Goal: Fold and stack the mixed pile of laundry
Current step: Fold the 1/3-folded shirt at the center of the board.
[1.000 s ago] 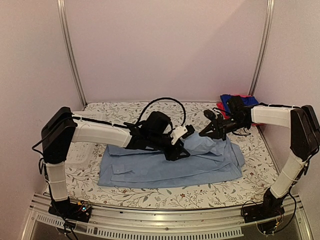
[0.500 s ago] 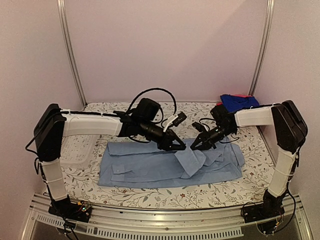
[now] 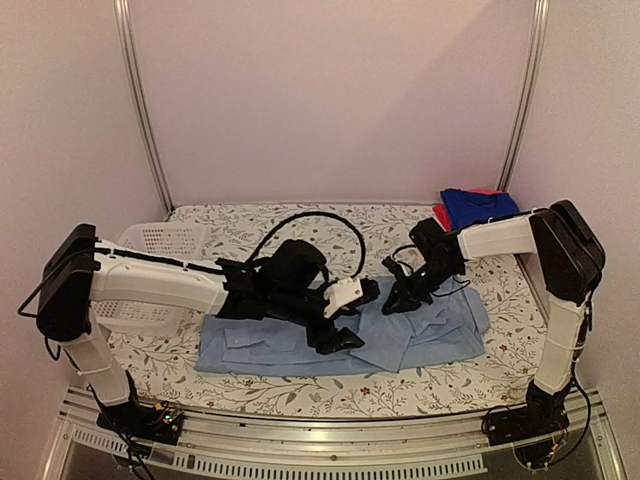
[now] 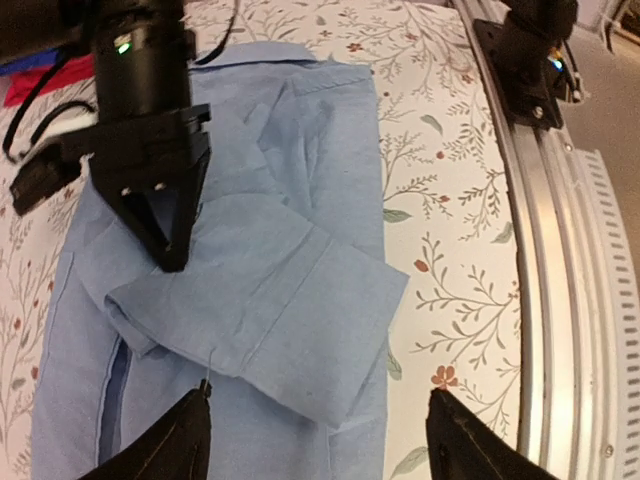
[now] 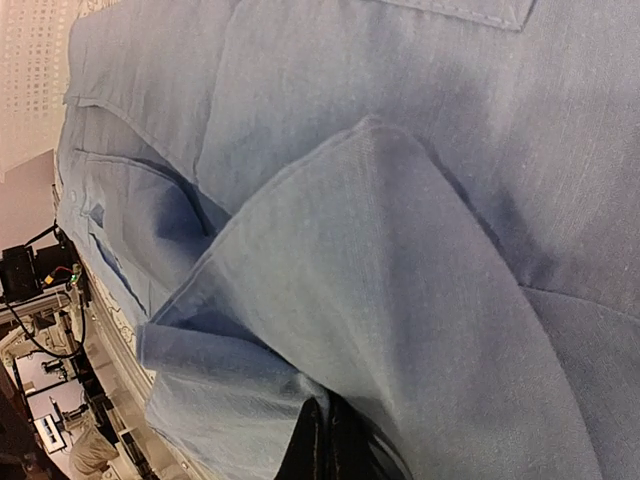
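Note:
The light-blue collared shirt lies spread flat across the floral table cover. One sleeve is folded back over its body, with the cuff near the front edge. My right gripper is shut on a fold of that sleeve, low on the shirt; it also shows in the left wrist view. My left gripper is open and empty and hovers well above the shirt, to the left of the cuff. The royal-blue shirt lies folded on the red-pink garment at the back right.
A white perforated basket stands at the left behind my left arm. The aluminium rail runs along the table's near edge. Black cables loop over the left wrist.
The sleeve was held up between both grippers and now lies lower on the shirt. My left gripper has let go and moved toward the near edge. My right gripper has moved down with the fold.

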